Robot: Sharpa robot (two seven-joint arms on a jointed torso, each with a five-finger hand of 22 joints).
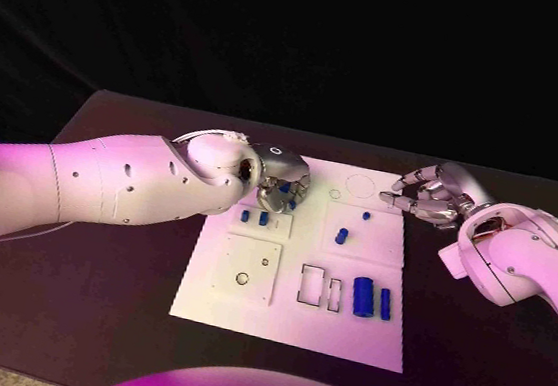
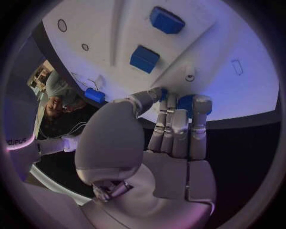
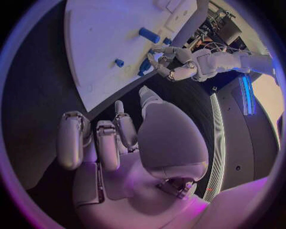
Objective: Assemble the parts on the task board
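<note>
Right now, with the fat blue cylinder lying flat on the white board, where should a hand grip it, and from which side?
Grip the cylinder across its middle, coming down from above: it lies flat with its ends pointing near and far. The thin bar close beside it leaves little finger room. The right hand looks free; the left hand pinches a blue part.

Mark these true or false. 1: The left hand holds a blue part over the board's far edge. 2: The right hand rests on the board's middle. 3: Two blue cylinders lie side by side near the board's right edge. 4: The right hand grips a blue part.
1. True: the left hand pinches a blue part at the far edge of the task board.
2. False: the right hand is beside the board's far right corner.
3. True: two blue cylinders.
4. False: it holds nothing.
</note>
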